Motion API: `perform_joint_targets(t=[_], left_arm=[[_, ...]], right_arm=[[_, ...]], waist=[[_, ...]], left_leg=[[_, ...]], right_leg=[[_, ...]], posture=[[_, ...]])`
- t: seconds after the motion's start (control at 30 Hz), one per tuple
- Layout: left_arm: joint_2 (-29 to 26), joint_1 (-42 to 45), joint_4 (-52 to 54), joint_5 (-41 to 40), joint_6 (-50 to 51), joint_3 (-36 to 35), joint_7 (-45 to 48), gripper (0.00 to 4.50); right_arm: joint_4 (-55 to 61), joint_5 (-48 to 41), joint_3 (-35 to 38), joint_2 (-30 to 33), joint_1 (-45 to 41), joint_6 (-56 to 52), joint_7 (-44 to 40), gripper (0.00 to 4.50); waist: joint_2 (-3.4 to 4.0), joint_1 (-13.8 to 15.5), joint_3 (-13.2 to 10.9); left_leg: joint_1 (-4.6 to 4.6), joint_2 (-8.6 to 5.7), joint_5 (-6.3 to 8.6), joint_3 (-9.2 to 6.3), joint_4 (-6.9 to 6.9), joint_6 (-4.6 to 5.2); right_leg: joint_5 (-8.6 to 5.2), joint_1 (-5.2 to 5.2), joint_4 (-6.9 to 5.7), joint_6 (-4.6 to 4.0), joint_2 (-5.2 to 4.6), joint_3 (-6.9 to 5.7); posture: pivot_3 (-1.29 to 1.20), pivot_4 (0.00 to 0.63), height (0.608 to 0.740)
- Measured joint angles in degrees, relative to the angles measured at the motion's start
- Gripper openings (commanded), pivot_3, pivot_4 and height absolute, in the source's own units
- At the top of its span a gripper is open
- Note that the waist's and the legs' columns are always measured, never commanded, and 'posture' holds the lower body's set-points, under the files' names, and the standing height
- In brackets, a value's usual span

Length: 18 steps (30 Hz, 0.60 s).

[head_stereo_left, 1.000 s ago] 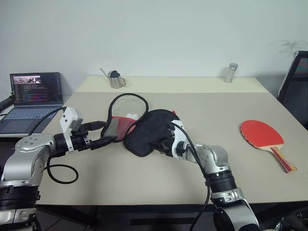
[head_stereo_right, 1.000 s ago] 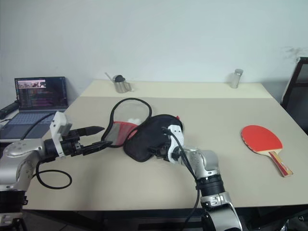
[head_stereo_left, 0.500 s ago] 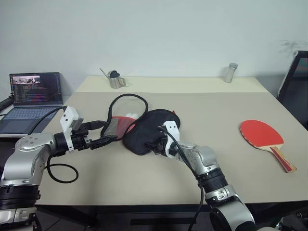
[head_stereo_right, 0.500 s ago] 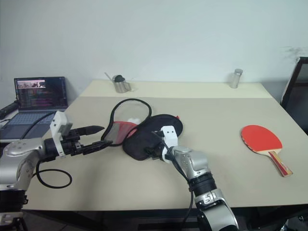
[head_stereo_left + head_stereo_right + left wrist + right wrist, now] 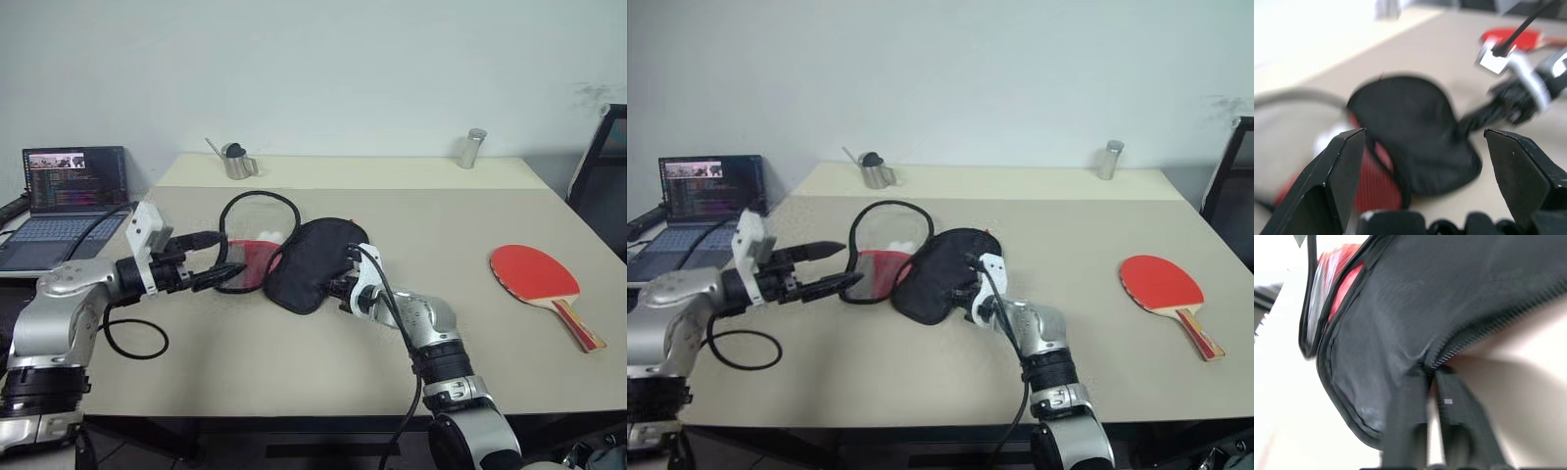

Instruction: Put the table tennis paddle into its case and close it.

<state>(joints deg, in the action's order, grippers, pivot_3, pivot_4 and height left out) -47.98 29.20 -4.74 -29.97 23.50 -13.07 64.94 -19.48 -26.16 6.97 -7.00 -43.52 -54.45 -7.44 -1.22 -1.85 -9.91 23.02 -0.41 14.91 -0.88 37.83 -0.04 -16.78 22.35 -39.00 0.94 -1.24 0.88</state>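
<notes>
Soft black-and-red zip case: lay mid-table, flap agape. Right pincer clenched on its black edge. Left pincer released, at its red side. Red-faced wooden-handled paddle: near right edge.

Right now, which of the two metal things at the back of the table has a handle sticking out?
The metal cup at the back left, with a thin handle poking up. The metal shaker at the back right is a plain upright cylinder.
</notes>
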Motion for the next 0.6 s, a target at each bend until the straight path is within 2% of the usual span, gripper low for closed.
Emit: perform_joint_targets(t=[0.23, 0.6], left_arm=[[2.1, 0.49, 2.85, -0.53, 0.94, 2.36, -0.15, 4.23], [3.93, 0.69, 4.07, -0.58, 1.24, 4.19, 0.18, 4.23]], right_arm=[[3.09, -2.26, 2.66, 2.58, 0.0, -6.18, 0.45, 0.02], [7.42, -3.35, 4.67, 19.2, 0.21, -14.22, -4.93, 0.02]], waist=[[0.03, -0.29, -0.02], [0.02, 0.0, -0.05]], left_leg=[[0.0, 0.0, 0.0, 0.03, -0.03, 0.0], [0.03, -0.02, 0.0, 0.05, -0.01, 0.01]], right_leg=[[0.0, 0.02, -0.01, 0.0, 0.01, 0.01], [0.0, 0.0, 0.01, 0.0, 0.02, 0.01]], posture=[[0.0, 0.15, 0.74], [0.0, 0.15, 0.74]])
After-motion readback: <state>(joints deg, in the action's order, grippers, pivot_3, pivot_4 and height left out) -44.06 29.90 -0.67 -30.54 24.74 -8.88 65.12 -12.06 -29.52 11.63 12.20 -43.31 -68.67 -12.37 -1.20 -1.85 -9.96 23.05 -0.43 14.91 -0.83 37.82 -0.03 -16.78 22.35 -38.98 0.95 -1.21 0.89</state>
